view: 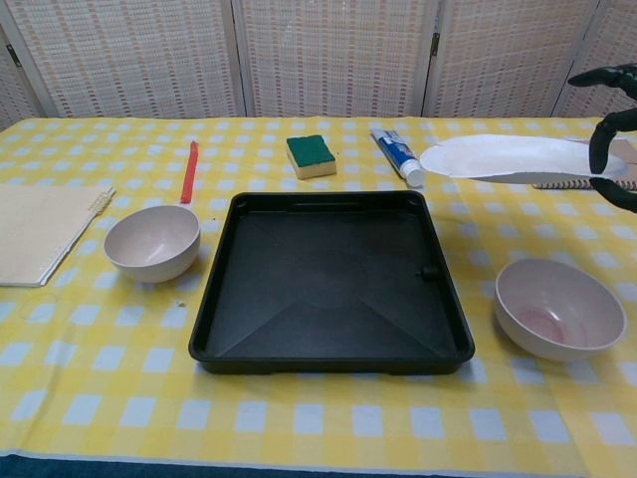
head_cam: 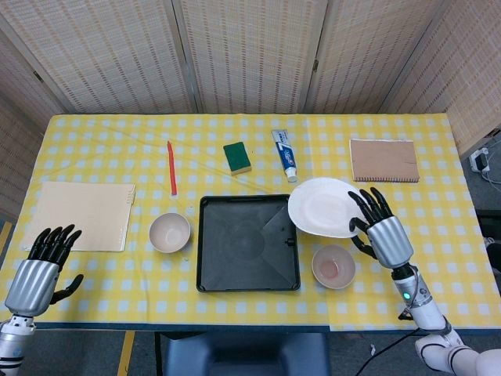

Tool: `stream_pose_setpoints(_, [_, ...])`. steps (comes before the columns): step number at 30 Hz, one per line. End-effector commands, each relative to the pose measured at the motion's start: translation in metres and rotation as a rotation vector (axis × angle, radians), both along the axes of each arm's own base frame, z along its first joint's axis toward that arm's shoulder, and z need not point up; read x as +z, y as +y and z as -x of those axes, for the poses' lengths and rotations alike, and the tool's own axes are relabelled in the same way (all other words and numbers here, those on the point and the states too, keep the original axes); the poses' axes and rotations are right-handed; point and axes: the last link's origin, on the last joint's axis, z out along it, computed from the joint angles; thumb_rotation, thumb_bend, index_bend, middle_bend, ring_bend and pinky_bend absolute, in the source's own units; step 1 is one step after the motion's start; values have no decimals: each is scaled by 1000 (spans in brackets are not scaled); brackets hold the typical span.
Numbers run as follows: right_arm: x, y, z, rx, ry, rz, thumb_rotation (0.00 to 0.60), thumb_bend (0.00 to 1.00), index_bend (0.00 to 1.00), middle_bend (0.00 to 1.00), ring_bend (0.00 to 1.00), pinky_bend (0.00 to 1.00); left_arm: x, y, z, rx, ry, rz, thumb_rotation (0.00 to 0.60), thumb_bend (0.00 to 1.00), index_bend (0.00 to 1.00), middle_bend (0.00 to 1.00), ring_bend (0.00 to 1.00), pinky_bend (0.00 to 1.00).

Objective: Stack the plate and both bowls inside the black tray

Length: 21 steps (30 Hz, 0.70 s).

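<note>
My right hand (head_cam: 383, 231) (view: 612, 129) holds the white plate (head_cam: 322, 207) (view: 503, 159) by its right edge, lifted level above the table, just right of the black tray (head_cam: 246, 243) (view: 328, 282). The tray is empty. One beige bowl (head_cam: 170, 232) (view: 152, 242) stands left of the tray. A second bowl with a pink stain inside (head_cam: 333, 265) (view: 559, 307) stands right of it, below the plate. My left hand (head_cam: 39, 270) hovers open near the table's front left corner, holding nothing.
A red pen (head_cam: 171, 167) (view: 188, 170), green sponge (head_cam: 237, 157) (view: 312, 155) and toothpaste tube (head_cam: 285, 154) (view: 397, 155) lie behind the tray. A brown notebook (head_cam: 383, 160) lies at the back right, a beige folder (head_cam: 84, 214) (view: 38, 229) at the left.
</note>
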Motion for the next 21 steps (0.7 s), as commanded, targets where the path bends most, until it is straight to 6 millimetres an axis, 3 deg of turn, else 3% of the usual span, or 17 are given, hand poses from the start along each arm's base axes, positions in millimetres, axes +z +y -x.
stream_pose_setpoints(1, [0,8,-22,89,2,-19,600,487,685,130,73,0,0,1,0,5,-1,3,600,338,0,67,0,18])
stream_pose_setpoints(13, [-54,-8,-90,228,112,-161,600,488,685,132,75,0,6,-1,-1,-5,-21,-11,600,337,0,18,0,19])
stream_pose_setpoints(21, [-93,-16,-114,251,142,-245,600,487,686,132,75,0,11,-1,1,5,-30,-18,600,338,0,18,0,18])
